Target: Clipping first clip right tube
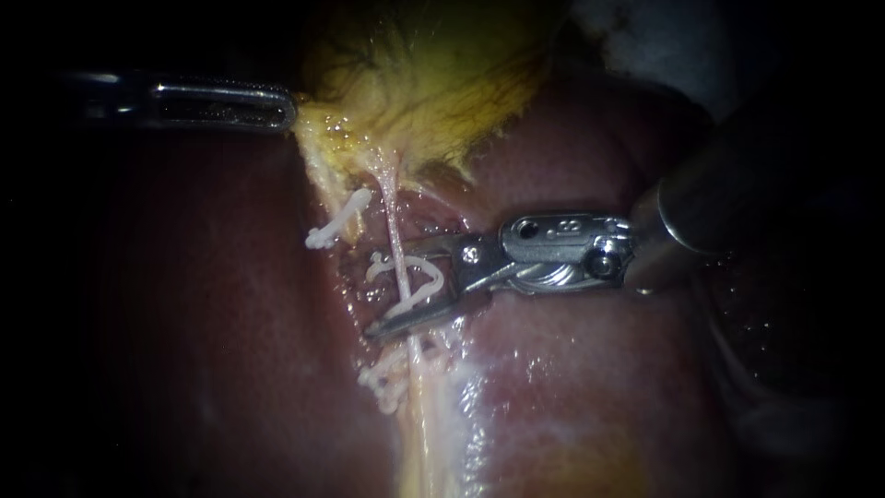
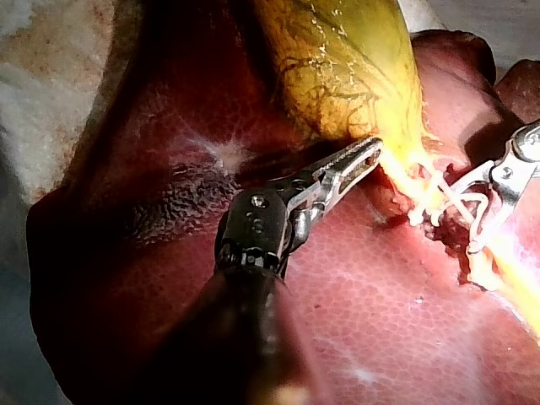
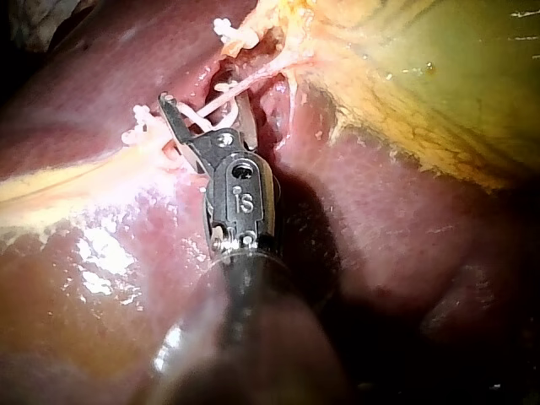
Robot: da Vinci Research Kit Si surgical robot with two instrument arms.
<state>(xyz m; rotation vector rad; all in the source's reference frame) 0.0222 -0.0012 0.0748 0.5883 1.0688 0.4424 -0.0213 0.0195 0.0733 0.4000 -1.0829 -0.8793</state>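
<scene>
My left instrument [image 1: 286, 109], upper left, clamps the gallbladder [image 1: 433, 83] edge. Mid-frame, my right instrument [image 1: 388, 290] has its jaws apart, holding a clip [image 1: 431, 277] astride the tube [image 1: 392, 207].

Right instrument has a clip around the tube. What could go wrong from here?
1. The open clip in the right instrument's jaws meets the thin tube at a slant, so closing may catch it only partly.
2. An upper clip and a lower clip sit close by; the jaws could snag one.
3. The left instrument seems to hold the gallbladder taut; a slip would slacken the tube.
</scene>
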